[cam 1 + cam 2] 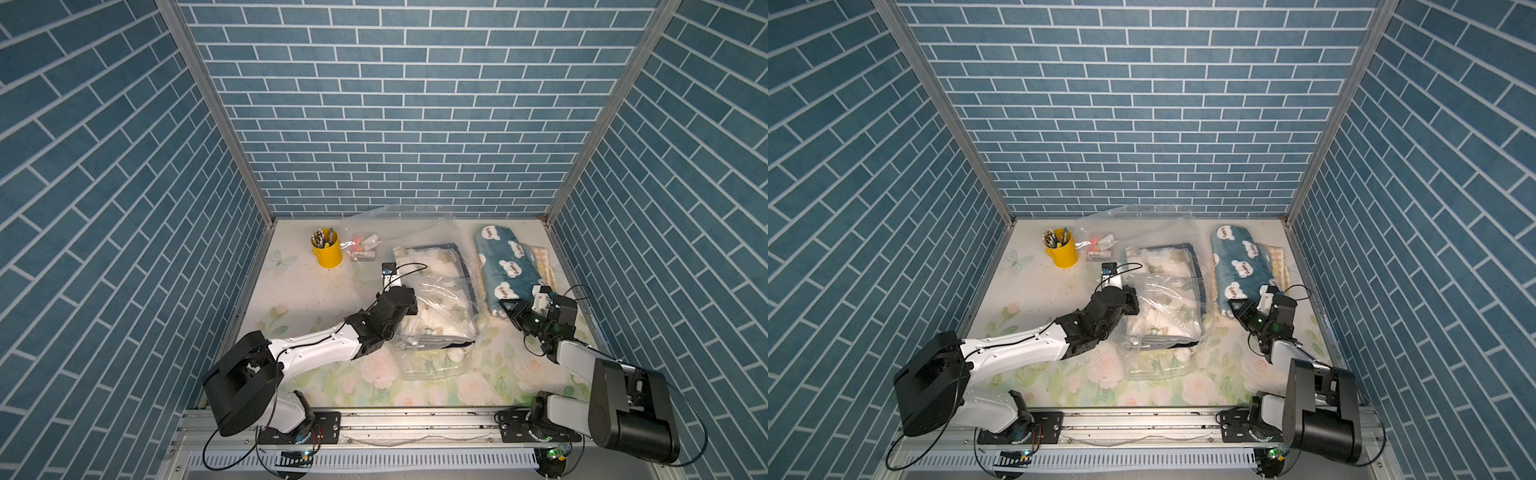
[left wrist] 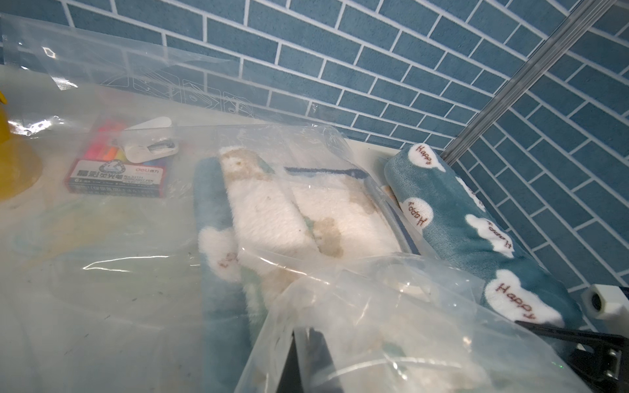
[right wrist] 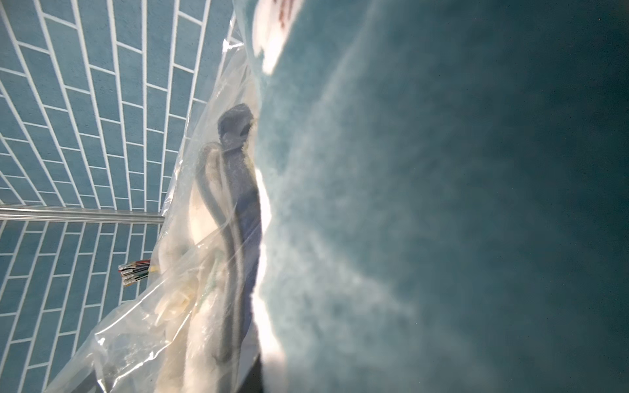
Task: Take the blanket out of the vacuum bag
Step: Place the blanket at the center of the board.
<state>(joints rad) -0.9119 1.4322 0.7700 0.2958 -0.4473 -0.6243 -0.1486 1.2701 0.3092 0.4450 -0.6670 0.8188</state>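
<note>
Both top views hang high over the front edge, tilted down twd the back wall (image 1: 407, 124), far enough to hold the whole table (image 1: 299, 299), L arm (image 1: 316, 345) & R arm (image 1: 577, 361); they share nearly everything, offset slightly sideways. L wrist cam sits low & close over the bag (image 2: 136, 238), facing the back-right corner (image 2: 510, 92), w/ the blue blanket (image 2: 452, 211) beside. R wrist cam, rolled sideways, is jammed vs that blanket, which fills most of its frame, & looks across the bag twd the back-left corner (image 3: 78, 214); wrist views share bag & blanket.
</note>
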